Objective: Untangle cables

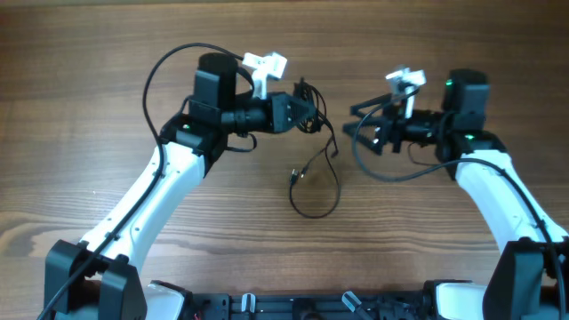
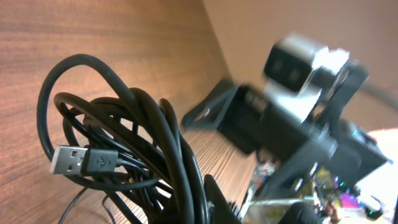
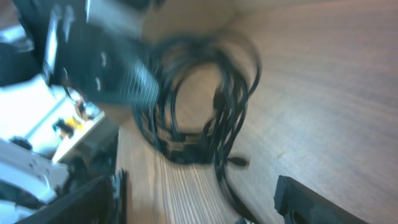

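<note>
Hanging from the left gripper, the cables form a knotted clump held clear of the table, near the middle and toward the far side. One strand drops from it to a loose loop lying on the wood nearer the robot. The left fingers are pinched tight on the clump. The right gripper hovers just right of it, fingers spread wide with nothing between them. These cords look light, limp and a little springy (the coils hold their curve), with smooth jackets likely to slide through a loose pinch. The USB plug sticking out of the bundle seems the surest hold. It is rigid, and it is a free end to draw back through the loops.
</note>
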Action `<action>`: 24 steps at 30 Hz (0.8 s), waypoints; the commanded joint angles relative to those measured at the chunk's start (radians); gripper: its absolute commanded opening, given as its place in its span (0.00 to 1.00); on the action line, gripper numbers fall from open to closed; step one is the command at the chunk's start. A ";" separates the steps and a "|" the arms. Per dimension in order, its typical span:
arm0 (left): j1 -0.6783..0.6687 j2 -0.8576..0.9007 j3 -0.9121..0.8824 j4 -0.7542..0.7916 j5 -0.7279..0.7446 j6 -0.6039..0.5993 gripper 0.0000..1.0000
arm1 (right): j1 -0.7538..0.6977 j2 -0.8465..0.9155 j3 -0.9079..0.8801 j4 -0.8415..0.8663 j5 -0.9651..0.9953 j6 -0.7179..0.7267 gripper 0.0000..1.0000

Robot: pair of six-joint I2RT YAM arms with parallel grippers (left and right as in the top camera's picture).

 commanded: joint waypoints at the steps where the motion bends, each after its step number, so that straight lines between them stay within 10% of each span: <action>1: 0.028 -0.019 0.000 0.051 0.143 -0.063 0.04 | 0.095 0.032 0.002 -0.043 0.245 -0.150 0.88; 6: 0.052 -0.019 0.000 0.112 0.316 -0.063 0.04 | 0.185 0.078 0.002 -0.004 0.368 -0.147 0.75; 8: 0.060 -0.019 0.000 0.114 0.328 -0.062 0.04 | 0.198 0.082 0.002 -0.015 0.369 -0.145 0.11; 9: 0.066 -0.019 0.000 0.113 0.327 -0.061 0.04 | 0.197 0.082 0.002 -0.032 0.369 -0.135 0.04; 24: 0.104 -0.018 0.000 -0.019 0.250 0.232 0.04 | -0.044 -0.043 0.002 -0.113 -0.104 -0.011 0.04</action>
